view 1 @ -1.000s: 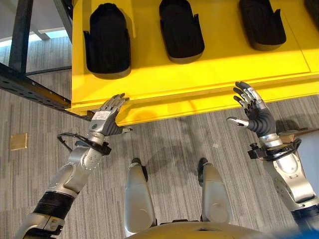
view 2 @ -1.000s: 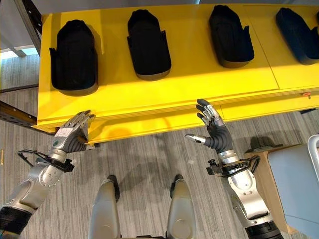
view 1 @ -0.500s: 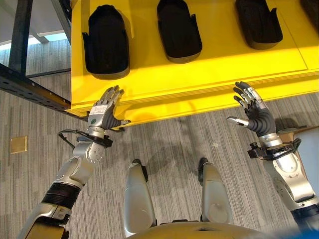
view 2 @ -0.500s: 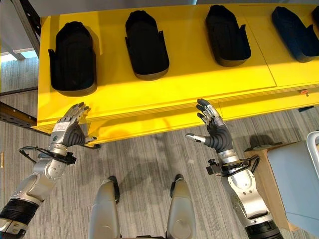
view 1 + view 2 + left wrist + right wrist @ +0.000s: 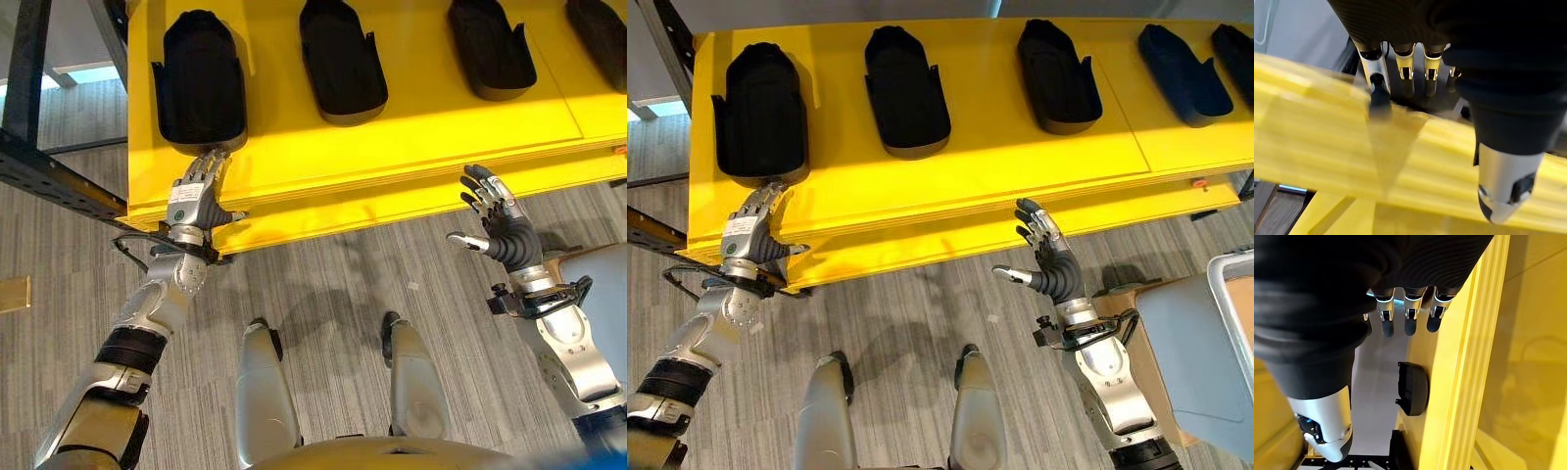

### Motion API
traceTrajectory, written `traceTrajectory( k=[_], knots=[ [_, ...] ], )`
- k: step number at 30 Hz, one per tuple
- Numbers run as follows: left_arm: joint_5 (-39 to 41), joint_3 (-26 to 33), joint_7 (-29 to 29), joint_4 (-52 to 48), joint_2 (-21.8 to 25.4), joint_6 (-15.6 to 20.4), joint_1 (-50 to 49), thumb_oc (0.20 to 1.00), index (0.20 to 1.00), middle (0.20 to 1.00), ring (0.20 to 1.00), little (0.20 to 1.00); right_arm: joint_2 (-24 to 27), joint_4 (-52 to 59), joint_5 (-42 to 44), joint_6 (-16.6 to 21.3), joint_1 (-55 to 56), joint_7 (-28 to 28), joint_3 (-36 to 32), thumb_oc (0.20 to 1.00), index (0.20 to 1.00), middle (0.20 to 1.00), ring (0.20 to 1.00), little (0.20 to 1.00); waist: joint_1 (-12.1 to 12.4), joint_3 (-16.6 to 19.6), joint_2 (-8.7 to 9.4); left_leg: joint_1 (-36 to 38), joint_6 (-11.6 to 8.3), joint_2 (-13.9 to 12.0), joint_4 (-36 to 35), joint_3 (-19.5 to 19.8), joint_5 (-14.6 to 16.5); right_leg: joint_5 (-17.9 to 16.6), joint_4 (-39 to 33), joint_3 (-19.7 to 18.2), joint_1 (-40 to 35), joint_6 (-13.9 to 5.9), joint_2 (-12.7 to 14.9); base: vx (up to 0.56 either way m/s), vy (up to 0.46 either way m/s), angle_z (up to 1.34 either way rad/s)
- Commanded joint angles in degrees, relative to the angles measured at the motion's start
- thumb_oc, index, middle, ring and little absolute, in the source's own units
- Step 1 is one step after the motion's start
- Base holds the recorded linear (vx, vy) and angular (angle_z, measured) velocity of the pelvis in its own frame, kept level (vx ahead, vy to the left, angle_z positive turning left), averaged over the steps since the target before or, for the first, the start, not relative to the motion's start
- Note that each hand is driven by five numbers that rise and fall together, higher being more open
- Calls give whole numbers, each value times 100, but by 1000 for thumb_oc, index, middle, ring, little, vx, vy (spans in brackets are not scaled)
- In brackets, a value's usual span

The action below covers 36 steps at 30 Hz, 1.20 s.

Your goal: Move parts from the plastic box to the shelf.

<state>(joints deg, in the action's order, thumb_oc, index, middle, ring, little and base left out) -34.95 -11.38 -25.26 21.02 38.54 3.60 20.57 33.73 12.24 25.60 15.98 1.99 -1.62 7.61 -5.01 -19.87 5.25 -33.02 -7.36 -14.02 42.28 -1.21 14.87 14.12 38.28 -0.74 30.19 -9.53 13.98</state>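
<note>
Yellow shelf [image 5: 392, 147], left hand [image 5: 194, 201] fingers straight touching part [image 5: 199, 83], right hand [image 5: 498, 223] spread, empty.

The left arm [image 5: 162, 304], showing at 8 o'clock in the left eye view, is wearing smooth silver-grey shells, and a black ribbed band [image 5: 124, 349] is ringing it farther down. The left hand [image 5: 196, 201] is carrying a dark ribbed cover with a white label [image 5: 182, 195] on its back. Its fingers [image 5: 1380, 78] are showing silver links ending in dark tips; the thumb [image 5: 1503, 191] is gleaming silver with a dark insert. At 4 o'clock the right arm [image 5: 568, 352] is showing the same silver-grey casing, and the right hand [image 5: 500, 220] the same dark cover.
</note>
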Motion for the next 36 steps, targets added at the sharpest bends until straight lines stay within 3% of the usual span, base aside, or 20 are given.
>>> traceTrajectory(
  k=[1, 19, 27, 31, 33, 36],
  knots=[
    [43, -282, 46, 538, -163, -57, 101, 1000, 1000, 1000, 1000, 1000, -6, 176, 34, 324, -86, -36, -56, 1000, 1000, 1000, 1000, 1000, 30, 72, -71, 275, -106, -197, -506, 363, -656, -502, 228, -222, 11, 15, 68, 0, 0, 0],
    [272, -412, -113, 863, -193, -117, 595, 1000, 1000, 1000, 1000, 1000, 75, 245, 24, 358, 15, -55, 0, 1000, 1000, 1000, 1000, 1000, -41, 79, -49, 202, -106, -211, -419, 350, -636, -533, 239, -269, 90, 3, 54, 4, 3, -2],
    [1105, 27, 287, -423, -388, 546, -610, 1000, 1000, 1000, 1000, 1000, -32, 227, -2, 352, -7, -84, -76, 1000, 1000, 1000, 1000, 1000, 81, 23, -91, 253, -82, -164, -446, 372, -629, -498, 278, -253, 26, 28, 53, 1, -3, 0],
    [2196, 241, 1090, -1567, -237, 1124, -1553, 1000, 1000, 1000, 1000, 1000, -128, 248, 48, 370, -56, -53, -149, 1000, 1000, 1000, 1000, 1000, 183, -13, -159, 335, -80, -145, -532, 419, -697, -498, 244, -210, -106, 52, 47, 12, -34, 7],
    [4079, 348, 1665, -2077, -298, 1483, -2206, 1000, 1000, 1000, 1000, 1000, -160, 285, 148, 394, -64, 43, -122, 1000, 1000, 1000, 1000, 1000, 241, -31, -221, 502, -93, -157, -621, 464, -752, -482, 258, -155, -261, 58, 38, 34, -70, 19],
    [5324, 299, 2279, -2596, -234, 1492, -2660, 1000, 1000, 1000, 1000, 1000, -154, 230, 104, 411, -67, 59, -105, 1000, 1000, 1000, 1000, 1000, 290, -33, -291, 787, -132, -185, -779, 534, -794, -397, 229, -79, -591, 65, 23, 67, -87, 6]
  ],
)
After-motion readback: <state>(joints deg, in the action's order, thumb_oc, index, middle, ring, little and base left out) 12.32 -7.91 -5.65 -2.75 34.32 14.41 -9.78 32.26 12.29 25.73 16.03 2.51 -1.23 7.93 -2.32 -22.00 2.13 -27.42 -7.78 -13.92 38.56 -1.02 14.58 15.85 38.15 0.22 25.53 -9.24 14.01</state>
